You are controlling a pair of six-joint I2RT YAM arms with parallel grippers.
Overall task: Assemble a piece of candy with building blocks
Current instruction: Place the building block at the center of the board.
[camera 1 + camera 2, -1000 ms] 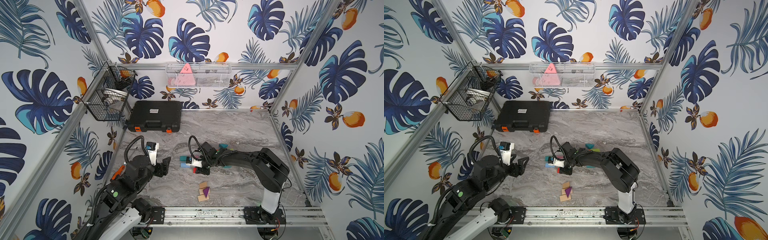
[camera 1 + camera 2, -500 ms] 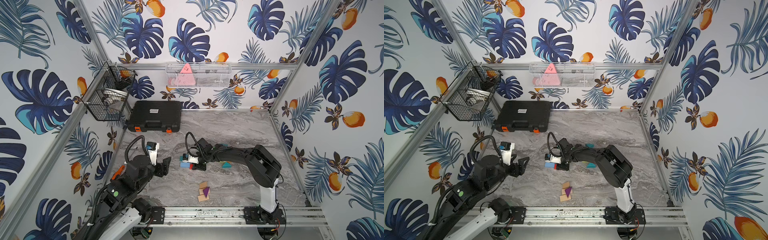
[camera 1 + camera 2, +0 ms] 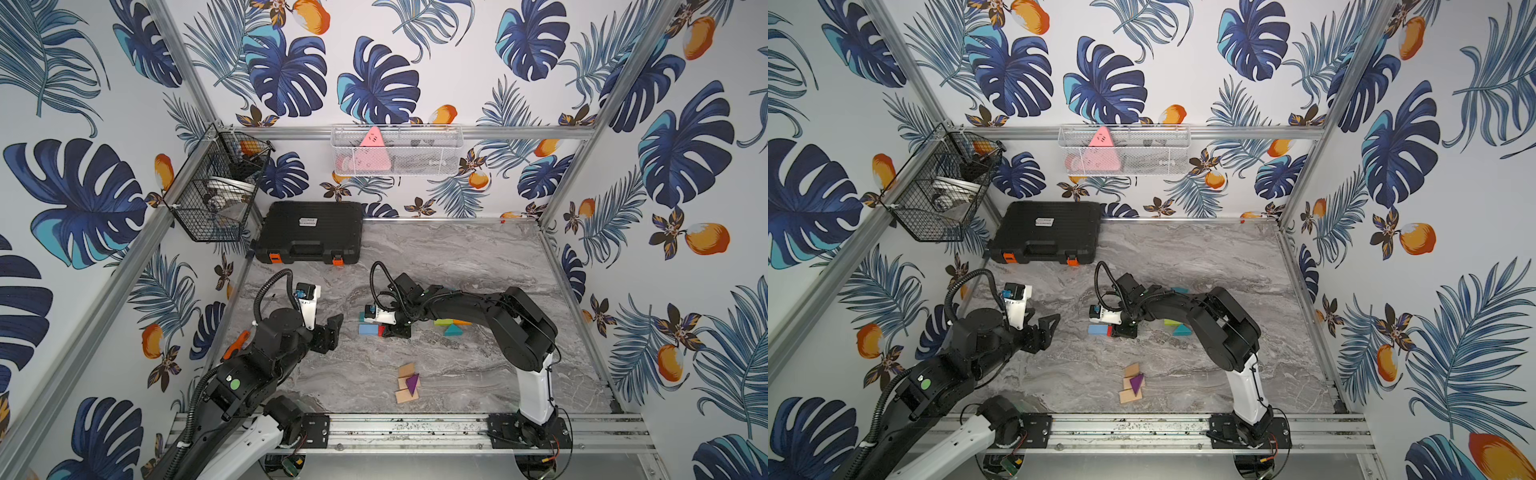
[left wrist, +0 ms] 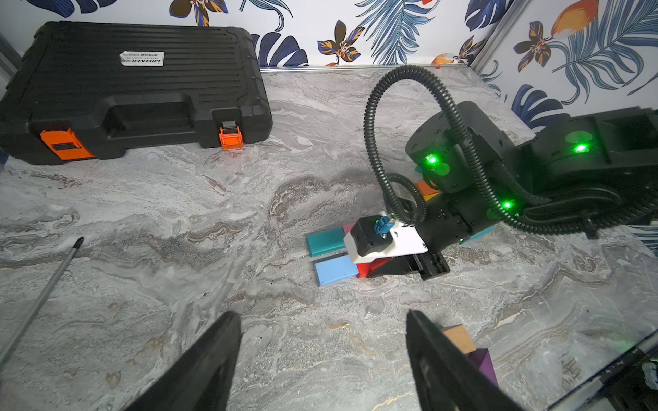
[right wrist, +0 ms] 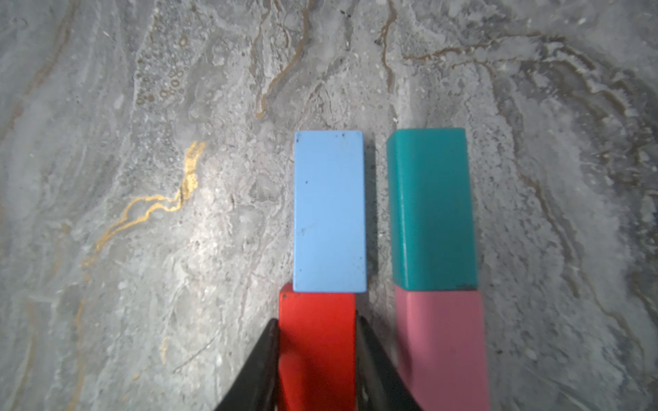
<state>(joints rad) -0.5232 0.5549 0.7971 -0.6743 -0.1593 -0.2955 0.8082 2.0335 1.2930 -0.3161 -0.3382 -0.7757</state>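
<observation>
- Your right end effector (image 5: 317,320) is pinching the red block (image 5: 317,356). One black finger presses on each long side of it.
- The red block lies flat on the counter (image 5: 142,178).
- The light blue block (image 5: 329,210) touches the end of the red block that is away from the fingers. The two make one straight line.
- The pink block (image 5: 441,348) lies just beside the red block, with a thin gap between them.
- The teal block (image 5: 431,210) touches the end of the pink block and lies beside the light blue block.
- Your left end effector (image 4: 320,315) is spread wide with nothing in it. It is well apart from the red block and points toward it.
- In a top view, a teal triangle (image 3: 451,331) lies well apart from the red block, beside the right arm.
- A purple triangle (image 3: 412,383) sits with the plain wood blocks (image 3: 406,369), well apart from the red block.
</observation>
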